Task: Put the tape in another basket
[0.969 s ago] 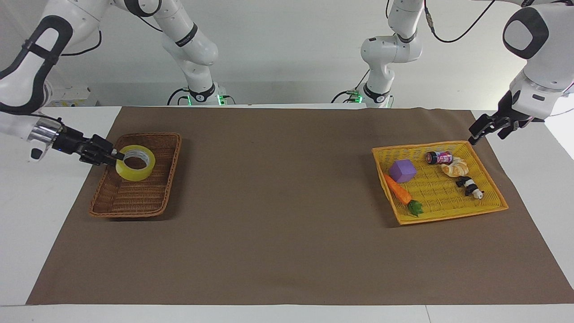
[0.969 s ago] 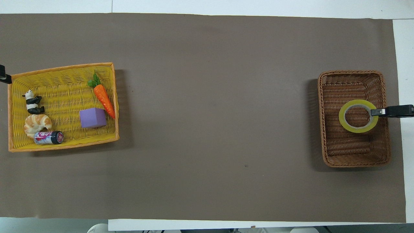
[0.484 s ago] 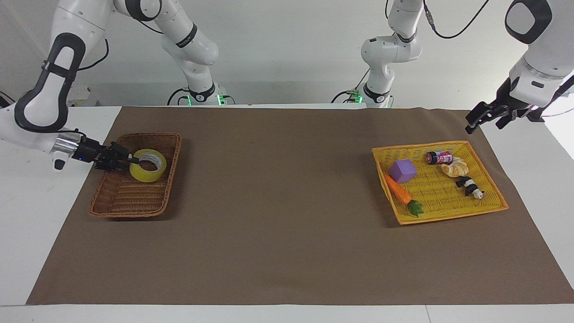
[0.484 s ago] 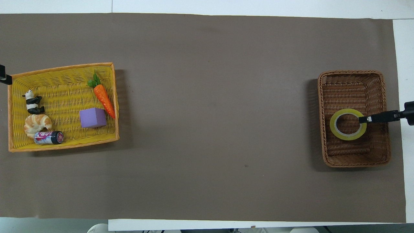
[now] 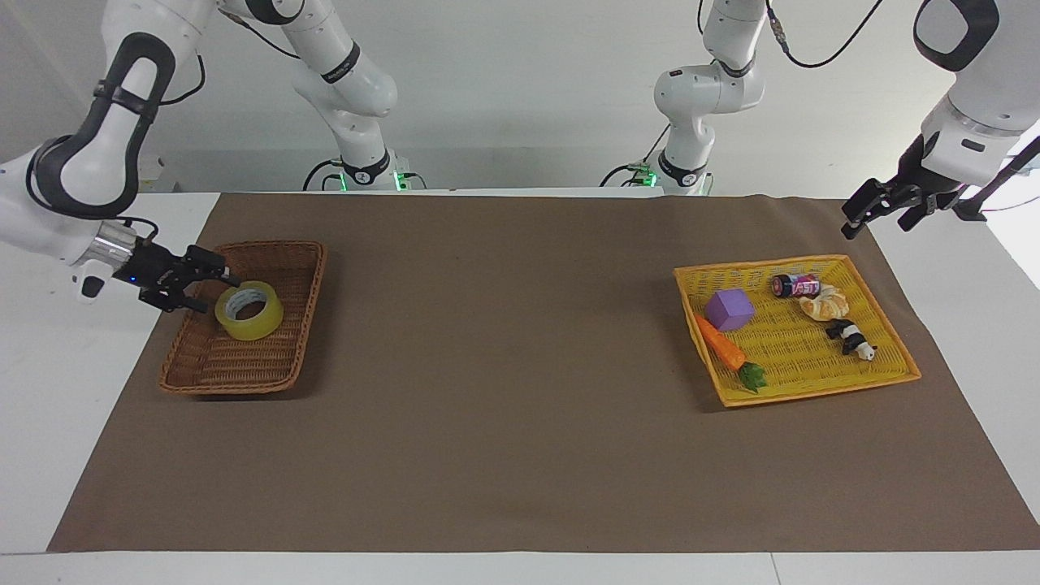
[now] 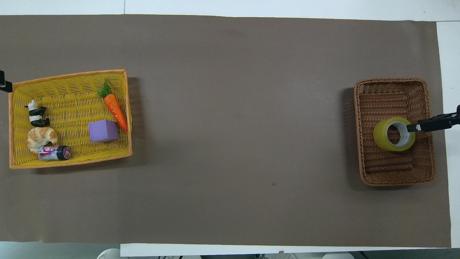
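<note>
Tape: I saw the packing-tape roll (image 5: 249, 310) lying tilted inside the wicker basket (image 5: 203, 370), at the right arm's end of the counter (image 5: 520, 455).
Handling: I judged it light, stiff and slick on its yellow face; best pinched through the wall, one finger in the core.
Right pincer: the right pincer (image 5: 213, 291) stood spread wide beside the roll, holding nothing.
Left pincer: the left pincer (image 5: 868, 213) waited, open and empty, above the counter near the yellow basket (image 5: 812, 392).
</note>
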